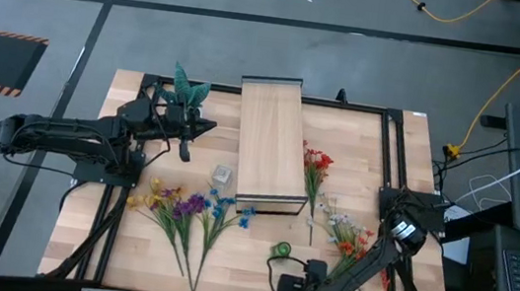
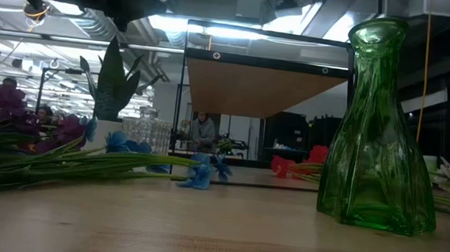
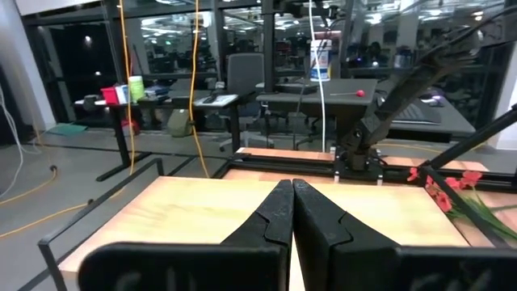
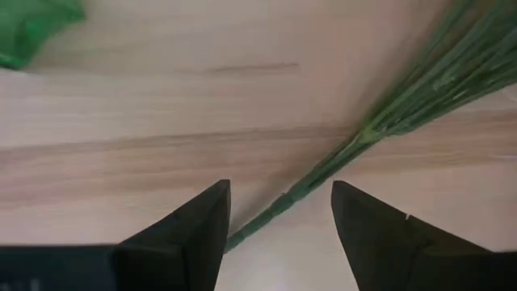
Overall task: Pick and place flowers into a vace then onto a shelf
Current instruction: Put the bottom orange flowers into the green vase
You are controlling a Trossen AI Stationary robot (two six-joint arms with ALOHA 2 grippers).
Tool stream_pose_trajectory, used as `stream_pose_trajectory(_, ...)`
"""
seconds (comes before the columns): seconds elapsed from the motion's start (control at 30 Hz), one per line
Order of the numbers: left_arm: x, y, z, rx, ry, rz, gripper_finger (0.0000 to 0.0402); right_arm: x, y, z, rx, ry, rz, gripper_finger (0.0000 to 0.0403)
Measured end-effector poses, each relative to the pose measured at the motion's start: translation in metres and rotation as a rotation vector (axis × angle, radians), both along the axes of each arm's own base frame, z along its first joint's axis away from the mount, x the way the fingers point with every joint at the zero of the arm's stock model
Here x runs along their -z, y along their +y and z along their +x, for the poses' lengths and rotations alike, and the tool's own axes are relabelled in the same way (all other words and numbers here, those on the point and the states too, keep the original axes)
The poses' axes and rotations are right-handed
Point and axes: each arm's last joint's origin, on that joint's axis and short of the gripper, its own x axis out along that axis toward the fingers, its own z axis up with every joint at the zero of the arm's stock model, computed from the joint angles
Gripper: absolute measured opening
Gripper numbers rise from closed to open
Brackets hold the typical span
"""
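Note:
Yellow, purple and blue flower bunches (image 1: 183, 206) lie flat on the table at the near left. A red bunch (image 1: 316, 162) and a red-white bunch (image 1: 350, 238) lie to the right of the shelf (image 1: 272, 145). A green glass vase (image 1: 281, 250) (image 2: 380, 129) stands upright near the front edge. My right gripper (image 4: 281, 212) is open and points down over the table, its fingers on either side of a green stem (image 4: 323, 174). I cannot tell whether they touch it. My left gripper (image 3: 292, 212) is shut and empty, and is held level left of the shelf (image 1: 186, 141).
A spiky green plant in a white pot (image 1: 187, 92) stands right by my left gripper. A small clear glass vase (image 1: 223, 175) stands at the shelf's near left corner. A black frame (image 1: 388, 151) runs along the table's edges. People show in the room beyond the table.

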Motion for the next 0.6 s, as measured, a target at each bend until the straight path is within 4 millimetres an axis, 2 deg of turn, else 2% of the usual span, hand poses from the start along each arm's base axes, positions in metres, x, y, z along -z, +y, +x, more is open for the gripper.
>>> stream_pose_trajectory(0.3,0.001,0.000,0.000,0.000,0.009,-0.003,0.0003,0.001,0.002,0.001,0.012,0.006,0.040,0.0217)
stream_pose_trajectory(0.6,0.001,0.000,0.000,0.001,0.001,-0.028,0.0003,0.011,0.004,0.001,0.016,0.051,0.039,0.0217)
